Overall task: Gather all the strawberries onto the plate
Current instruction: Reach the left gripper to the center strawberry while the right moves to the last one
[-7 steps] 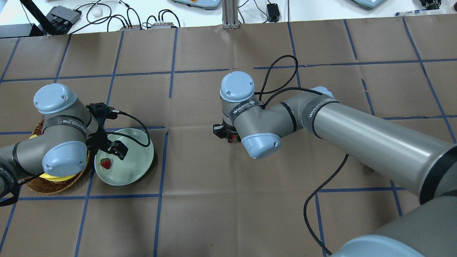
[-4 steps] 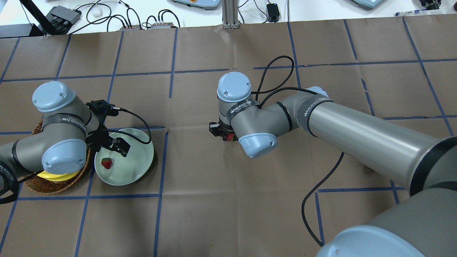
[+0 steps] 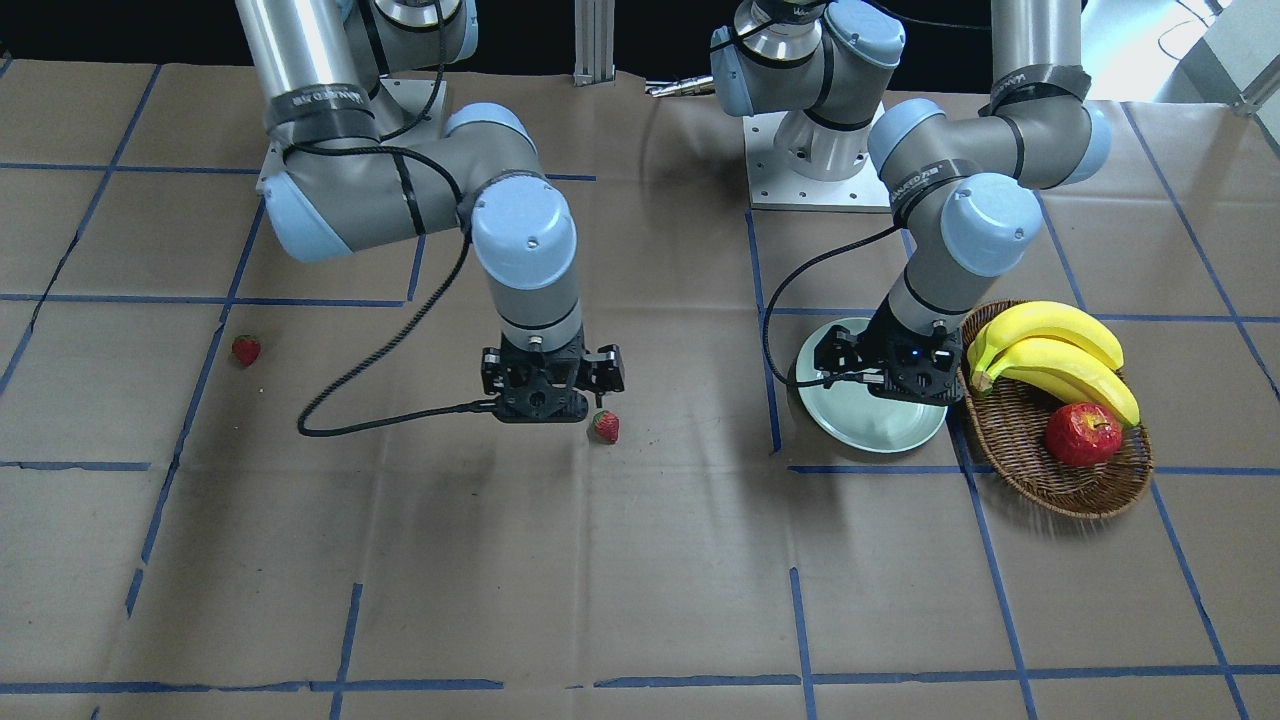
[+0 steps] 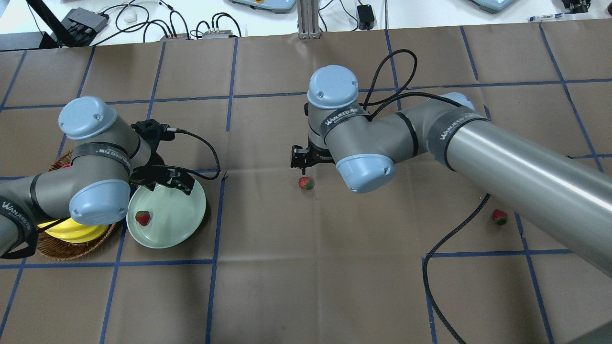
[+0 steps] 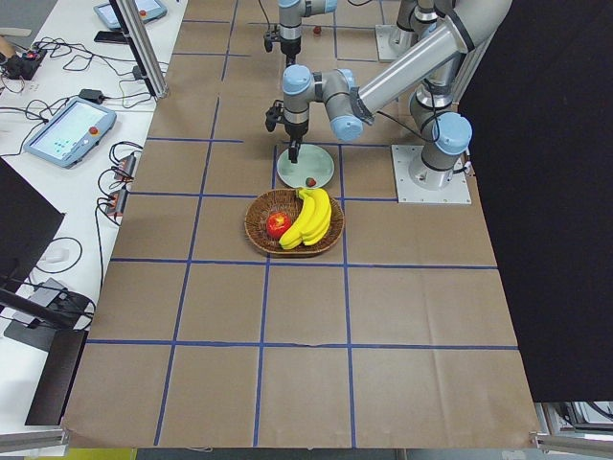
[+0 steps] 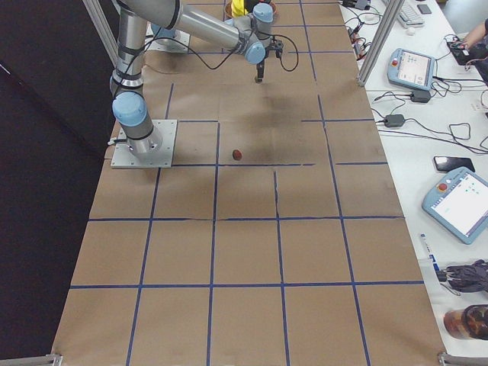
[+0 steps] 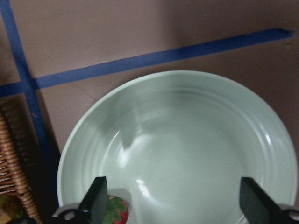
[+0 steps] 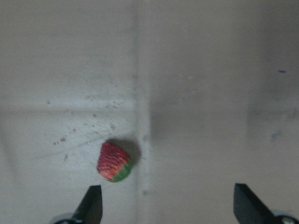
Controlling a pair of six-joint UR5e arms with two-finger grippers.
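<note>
Overhead exterior: bare paper [image 4: 267,267] rings the middle strawberry [image 4: 306,183], well right of the plate [image 4: 178,225]. Right gripper [image 8: 170,205] gapes, berry just ahead of one fingertip; left gripper [image 7: 175,203] gapes over the plate.

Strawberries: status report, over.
Left gripper open over plate, one strawberry inside. Right gripper open above middle strawberry. Third strawberry loose, robot's right. No obstruction visible.
</note>
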